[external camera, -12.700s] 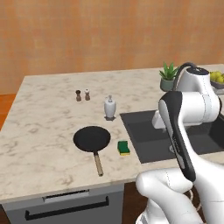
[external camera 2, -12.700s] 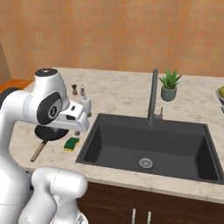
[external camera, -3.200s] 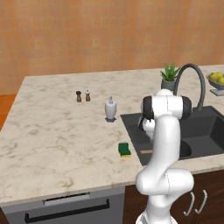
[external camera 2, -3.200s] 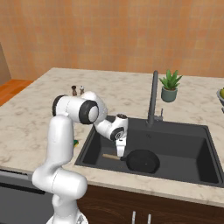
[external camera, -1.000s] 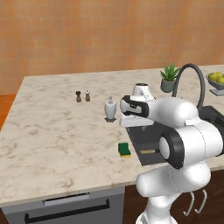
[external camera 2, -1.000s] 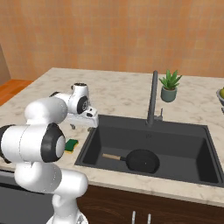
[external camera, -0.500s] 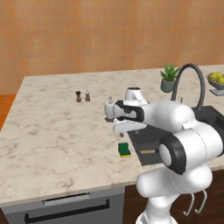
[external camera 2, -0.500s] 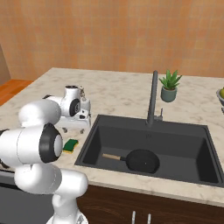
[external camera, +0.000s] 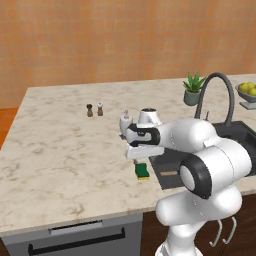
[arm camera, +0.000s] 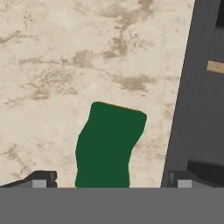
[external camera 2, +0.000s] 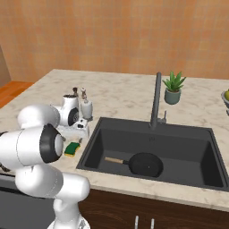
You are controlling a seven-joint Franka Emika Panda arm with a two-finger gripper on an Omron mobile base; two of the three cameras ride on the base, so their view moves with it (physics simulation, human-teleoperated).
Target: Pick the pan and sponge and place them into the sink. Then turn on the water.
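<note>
You've got the gripper spread wide and empty above the sponge on the counter, with the pan lying in the sink.

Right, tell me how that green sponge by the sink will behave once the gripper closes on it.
The sponge probably squashes: its outline looks wavy, not crisp. Small and low, it is likely light and unlikely to roll or tip. The gripper stands open above it.

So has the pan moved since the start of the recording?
Yes. The pan was on the counter left of the sink beside the sponge; it now lies inside the basin, handle pointing left.
</note>
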